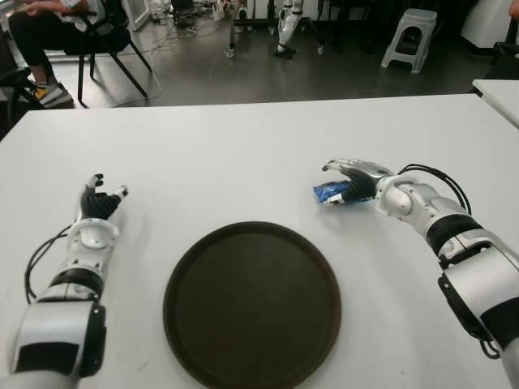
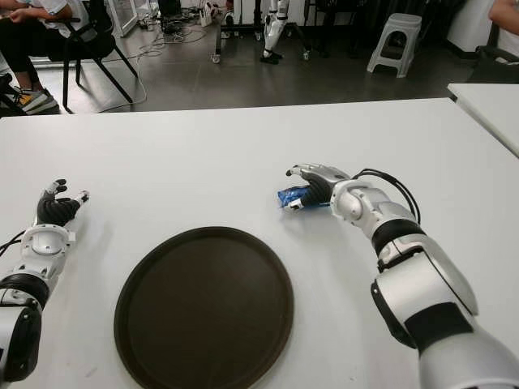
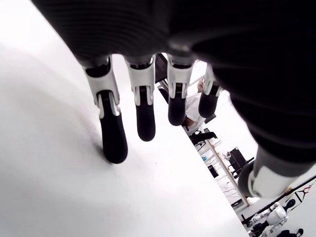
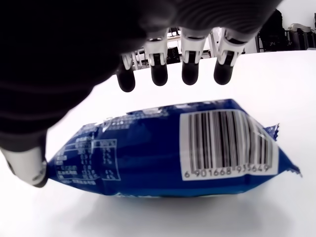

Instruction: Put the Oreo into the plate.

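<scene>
The Oreo is a blue packet (image 1: 331, 193) lying flat on the white table (image 1: 243, 154), just beyond the right rim of the plate. In the right wrist view the packet (image 4: 168, 148) shows its barcode side. My right hand (image 1: 349, 180) hovers over it, open, with the four fingers (image 4: 190, 71) stretched above the packet and the thumb (image 4: 27, 165) down beside one end; nothing is clamped. The plate (image 1: 251, 304) is a round dark brown tray near the table's front edge. My left hand (image 1: 99, 203) shows left of the plate, fingers (image 3: 113, 143) relaxed and holding nothing.
Beyond the table's far edge a person sits on a chair (image 1: 49, 32) at the back left, and a white stool (image 1: 409, 36) stands at the back right. Another white table's corner (image 1: 499, 93) shows at the right edge.
</scene>
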Tool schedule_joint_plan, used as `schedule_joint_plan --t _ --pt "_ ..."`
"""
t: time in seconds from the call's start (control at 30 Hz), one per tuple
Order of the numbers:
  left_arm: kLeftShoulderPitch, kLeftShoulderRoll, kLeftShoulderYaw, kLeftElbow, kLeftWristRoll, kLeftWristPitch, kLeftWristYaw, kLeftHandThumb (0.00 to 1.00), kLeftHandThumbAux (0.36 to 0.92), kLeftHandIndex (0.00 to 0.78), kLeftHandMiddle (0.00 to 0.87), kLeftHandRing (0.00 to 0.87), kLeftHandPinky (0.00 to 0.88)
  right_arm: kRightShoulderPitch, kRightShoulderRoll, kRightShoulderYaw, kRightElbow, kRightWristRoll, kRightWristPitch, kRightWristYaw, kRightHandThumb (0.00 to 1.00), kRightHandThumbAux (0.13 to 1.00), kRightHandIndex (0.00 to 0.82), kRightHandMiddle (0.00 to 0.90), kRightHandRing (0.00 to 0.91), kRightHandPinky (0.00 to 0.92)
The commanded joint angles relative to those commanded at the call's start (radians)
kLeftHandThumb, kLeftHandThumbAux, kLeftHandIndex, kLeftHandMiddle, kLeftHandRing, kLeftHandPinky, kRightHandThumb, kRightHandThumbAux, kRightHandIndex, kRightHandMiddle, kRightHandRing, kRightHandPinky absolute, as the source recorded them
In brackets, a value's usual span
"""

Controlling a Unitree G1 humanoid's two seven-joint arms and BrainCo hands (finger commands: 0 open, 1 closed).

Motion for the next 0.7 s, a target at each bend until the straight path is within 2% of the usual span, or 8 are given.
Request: schedule_joint_plan --t 0.27,0.47,0.7 --pt "0.000 0.001 -0.002 -0.001 0.002 -0.004 0.000 0.368 0.586 0.000 0.121 0.131 0.102 0.006 0.002 -0.009 0.002 0.010 0.004 0.011 0.216 0.510 0.000 0.000 0.032 0.080" --pt "0.002 0.005 -0.014 0.000 0.015 -0.002 0.009 0.345 0.574 0.000 0.131 0.148 0.125 0.010 0.001 -0.007 0.001 0.016 0.004 0.016 0.207 0.516 0.000 0.000 0.030 0.077" --pt "0.003 0.005 -0.014 0.000 0.015 -0.006 0.012 0.356 0.587 0.000 0.133 0.152 0.123 0.012 -0.002 -0.004 0.001 0.012 0.010 0.009 0.230 0.529 0.000 0.000 0.038 0.088"
